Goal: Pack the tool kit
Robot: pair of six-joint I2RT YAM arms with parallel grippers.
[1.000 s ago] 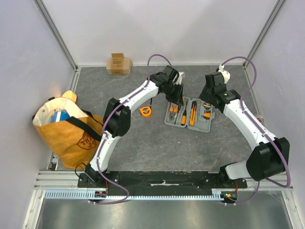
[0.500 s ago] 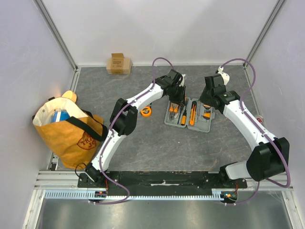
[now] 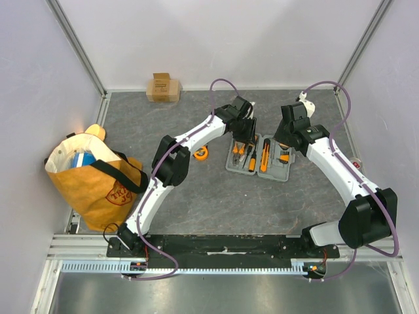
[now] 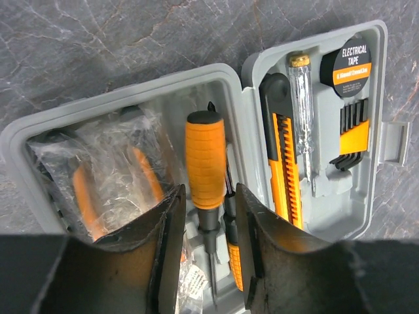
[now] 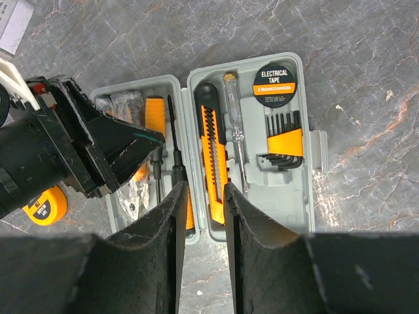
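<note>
tool kit (image 3: 259, 155) lying open on the table (image 3: 196, 196) between both arms
grey, hinged, rounded corners; orange-and-black screwdriver (image 4: 205, 160) and utility knife (image 4: 283, 170) seated inside, tape measure (image 3: 200, 153) just beside it. left gripper (image 4: 209, 188) part open astride the screwdriver, not gripping; right gripper (image 5: 204, 186) part open, empty, above.

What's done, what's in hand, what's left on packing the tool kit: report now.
Done: pliers, screwdriver, knife, electrical tape and hex keys sit in the open case. In hand: nothing gripped; the left claw hovers open over the screwdriver. Left: the tape measure lies outside the case, which needs shutting.
</note>
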